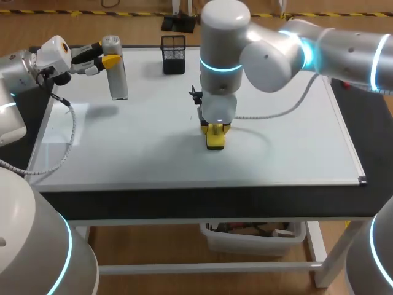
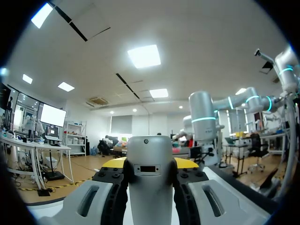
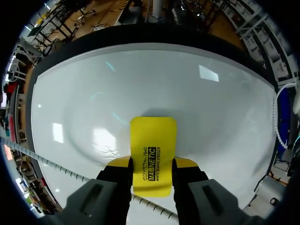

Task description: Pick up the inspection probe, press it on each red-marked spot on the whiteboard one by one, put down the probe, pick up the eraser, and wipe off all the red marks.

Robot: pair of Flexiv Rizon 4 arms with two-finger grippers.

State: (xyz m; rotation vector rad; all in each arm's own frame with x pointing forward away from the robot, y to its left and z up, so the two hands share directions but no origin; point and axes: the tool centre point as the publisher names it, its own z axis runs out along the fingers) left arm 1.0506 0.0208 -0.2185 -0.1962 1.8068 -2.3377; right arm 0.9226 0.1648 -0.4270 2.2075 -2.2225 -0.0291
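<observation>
Right claw (image 3: pixel 151 165), clamping the eraser (image 3: pixel 153 140) midway across the whiteboard (image 1: pixel 295 144), may skid if tilted; left claw (image 1: pixel 108 57) grips the inspection probe (image 1: pixel 117 78) over its far-left corner.

Eraser (image 1: pixel 215 139) on whiteboard's (image 1: pixel 295 150) middle, probe (image 1: pixel 116 77) far left, seemingly above it, holder (image 1: pixel 174 55) behind eraser

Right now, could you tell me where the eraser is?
Head view: the eraser sits on the whiteboard near its middle, held in the right gripper.
</observation>
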